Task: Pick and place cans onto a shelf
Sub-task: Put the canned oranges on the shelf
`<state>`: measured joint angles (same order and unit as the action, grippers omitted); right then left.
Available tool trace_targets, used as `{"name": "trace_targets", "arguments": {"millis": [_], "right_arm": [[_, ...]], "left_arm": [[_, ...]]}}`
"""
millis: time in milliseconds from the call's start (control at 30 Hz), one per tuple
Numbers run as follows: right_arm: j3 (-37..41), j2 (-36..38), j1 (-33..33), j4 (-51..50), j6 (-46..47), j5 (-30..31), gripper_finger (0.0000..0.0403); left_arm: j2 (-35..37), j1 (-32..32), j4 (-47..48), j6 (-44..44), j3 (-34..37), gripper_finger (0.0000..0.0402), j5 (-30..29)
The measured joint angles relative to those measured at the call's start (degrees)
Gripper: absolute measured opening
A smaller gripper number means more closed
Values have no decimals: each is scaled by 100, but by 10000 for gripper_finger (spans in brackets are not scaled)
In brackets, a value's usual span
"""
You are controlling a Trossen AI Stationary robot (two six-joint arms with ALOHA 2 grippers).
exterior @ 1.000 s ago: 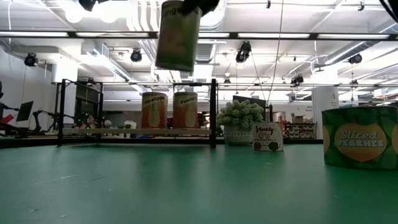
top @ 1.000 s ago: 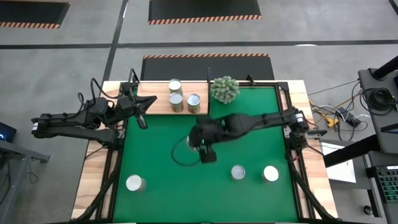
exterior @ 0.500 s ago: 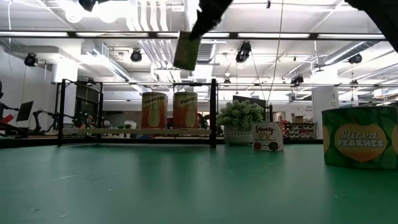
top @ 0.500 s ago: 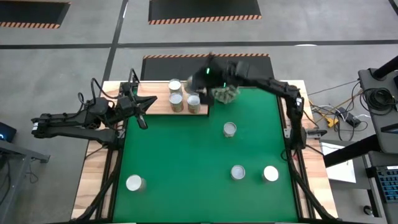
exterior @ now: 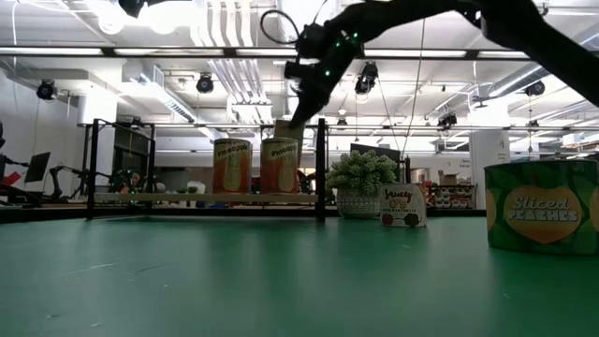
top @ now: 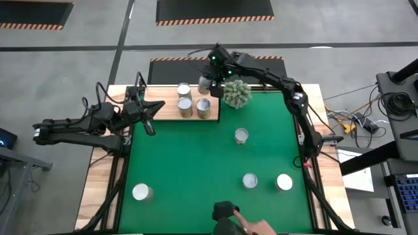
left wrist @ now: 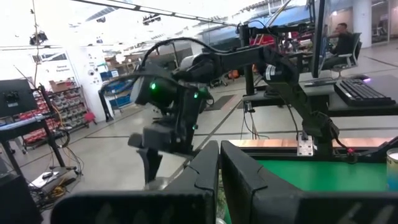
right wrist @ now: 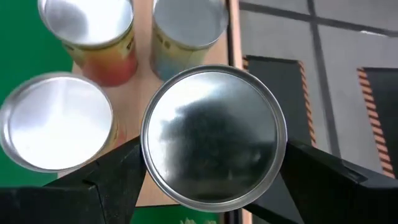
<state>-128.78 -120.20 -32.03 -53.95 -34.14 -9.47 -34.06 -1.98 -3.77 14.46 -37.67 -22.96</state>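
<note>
My right gripper (top: 206, 83) has moved back over the shelf (top: 163, 108), fingers clamped on a can (right wrist: 213, 135). Only overhead I see a hand (top: 251, 225) entering. My left gripper (top: 149, 111) waits beside the shelf, fingers nearly closed, empty.

Silver-topped cans (top: 241, 135) with orange-tan sides stand on the pale pinkish-tan shelf (top: 166, 108). The mat (top: 196, 163) is green, the plant (top: 236, 93) grey-green. At right in the low view a green can (exterior: 541, 206) reads "Sliced Peaches".

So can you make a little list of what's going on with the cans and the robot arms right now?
right gripper: holding a can above the shelf's far right corner
left gripper: waiting at the shelf's left end
cans on shelf: three
cans on mat: four
plant: right of the shelf
person's hand: at near table edge
</note>
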Motion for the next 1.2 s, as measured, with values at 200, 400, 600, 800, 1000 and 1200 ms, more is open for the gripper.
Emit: {"name": "trace_targets", "arguments": {"millis": [200, 400, 600, 800, 1000, 1200], "right_arm": [[-12, -227, 0, 22, -259, 44, 325], [-12, -329, 0, 23, -14, 45, 340], [-12, -362, 24, 24, -97, 43, 359], [-12, -163, 51, 16, -97, 48, 353], [-82, -12, 132, 91, 130, 50, 327], [-76, -137, 148, 109, 123, 546, 258]], "left_arm": [[0, 0, 24, 2, 0, 0, -2], [0, 0, 33, 4, 0, 0, -2], [0, 1, 35, 6, 0, 0, -2], [0, 0, 37, 9, 0, 0, -2], [0, 0, 37, 9, 0, 0, -2], [1, 0, 37, 9, 0, 0, -2]]}}
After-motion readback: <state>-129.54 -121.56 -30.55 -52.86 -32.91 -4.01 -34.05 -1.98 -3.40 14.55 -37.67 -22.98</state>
